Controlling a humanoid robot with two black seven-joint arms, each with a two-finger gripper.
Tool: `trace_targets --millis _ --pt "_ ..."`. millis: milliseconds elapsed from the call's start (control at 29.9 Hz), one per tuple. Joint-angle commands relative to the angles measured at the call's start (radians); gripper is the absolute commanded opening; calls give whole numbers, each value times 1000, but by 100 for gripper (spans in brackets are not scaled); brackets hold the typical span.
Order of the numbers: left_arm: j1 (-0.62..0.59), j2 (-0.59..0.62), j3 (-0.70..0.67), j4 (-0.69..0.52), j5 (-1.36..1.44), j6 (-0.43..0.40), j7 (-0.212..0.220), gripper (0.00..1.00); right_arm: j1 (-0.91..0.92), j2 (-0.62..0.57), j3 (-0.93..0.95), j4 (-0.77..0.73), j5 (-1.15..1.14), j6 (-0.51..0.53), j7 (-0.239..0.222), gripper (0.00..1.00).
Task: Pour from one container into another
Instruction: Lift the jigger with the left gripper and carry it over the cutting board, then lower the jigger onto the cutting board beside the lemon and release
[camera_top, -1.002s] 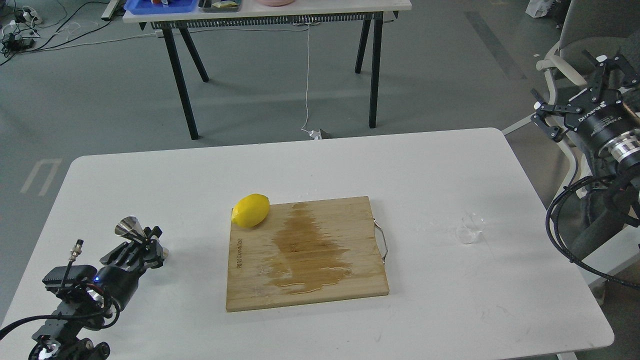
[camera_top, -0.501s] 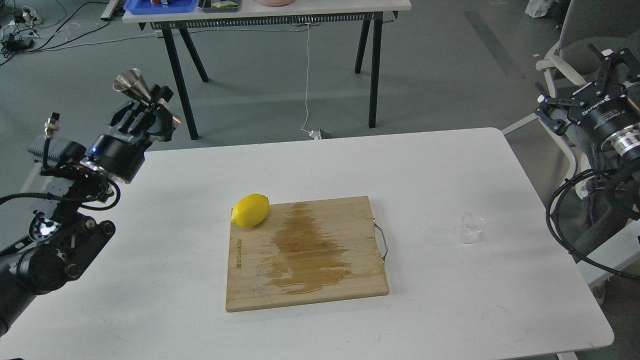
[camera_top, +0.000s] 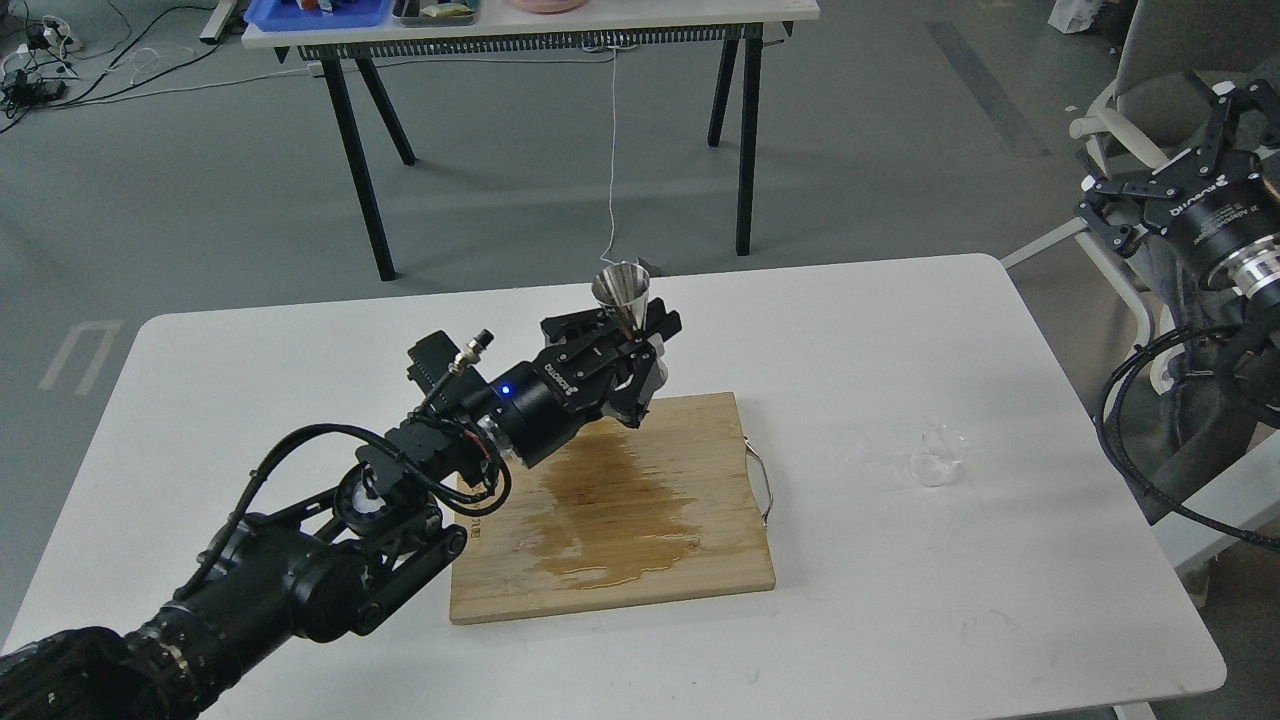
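My left gripper (camera_top: 630, 335) is shut on the steel jigger (camera_top: 622, 292), holding it upright in the air over the far edge of the wooden cutting board (camera_top: 620, 520). The clear glass cup (camera_top: 940, 456) stands on the white table (camera_top: 900, 600) to the right of the board, apart from both grippers. My right gripper (camera_top: 1195, 140) hangs off the table's right side, well above and right of the cup, its fingers spread open with nothing between them. My left arm hides the lemon.
A wet brown stain (camera_top: 610, 505) covers the middle of the board. A metal handle (camera_top: 765, 485) sticks out of the board's right side. A black-legged table (camera_top: 540, 30) stands on the floor behind, and a chair (camera_top: 1130, 110) at the right.
My left arm has swung from the table's left side, up and across to the right, carrying the jigger over the board's far edge. The right gripper drifted slightly up and right.
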Motion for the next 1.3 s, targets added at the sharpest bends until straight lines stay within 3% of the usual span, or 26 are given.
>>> trace_targets --millis 0,535,702,835,1270 --pt "31 -23 15 62 45 0 0 9 16 0 -8 -2 32 0 -5 98" --pt "45 -23 29 220 25 0 0 12 35 9 -31 -4 36 0 -5 98" --pt "45 -23 33 263 -4 0 0 20 27 7 -31 -2 39 0 -5 98" --pt "45 -23 35 263 -5 0 0 31 26 7 -29 -2 39 0 -5 98" --pt "47 -23 35 263 -5 0 0 33 21 9 -29 1 39 0 -5 98"
